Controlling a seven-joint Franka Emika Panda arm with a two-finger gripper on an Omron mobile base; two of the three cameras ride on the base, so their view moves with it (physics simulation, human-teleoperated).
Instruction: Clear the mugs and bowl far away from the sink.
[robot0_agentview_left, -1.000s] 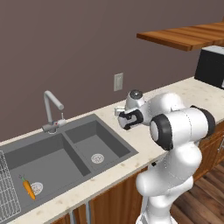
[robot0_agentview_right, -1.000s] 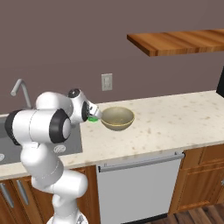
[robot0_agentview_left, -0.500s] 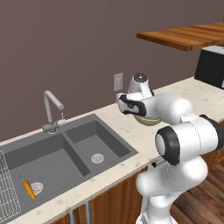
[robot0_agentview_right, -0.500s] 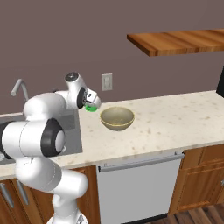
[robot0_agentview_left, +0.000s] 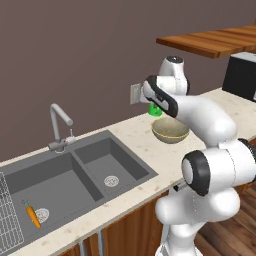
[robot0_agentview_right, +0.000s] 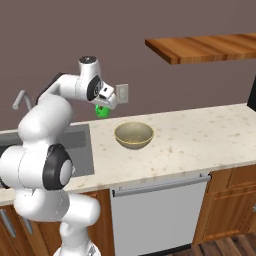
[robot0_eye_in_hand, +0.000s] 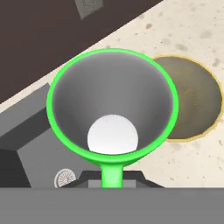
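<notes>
Your gripper is clenched on a green mug, held up in the air above the worktop, between the sink and the bowl. In the hand view you look straight into the mug, bowl beyond. A carrot lies in the left basin.

A bright green mug with a pale grey inside hangs upright above the counter, filling the centre of the hand view. The yellowish-tan bowl sits upright mid-frame, lower right of the mug. The dark grey double-basin sink lies lower left.
</notes>
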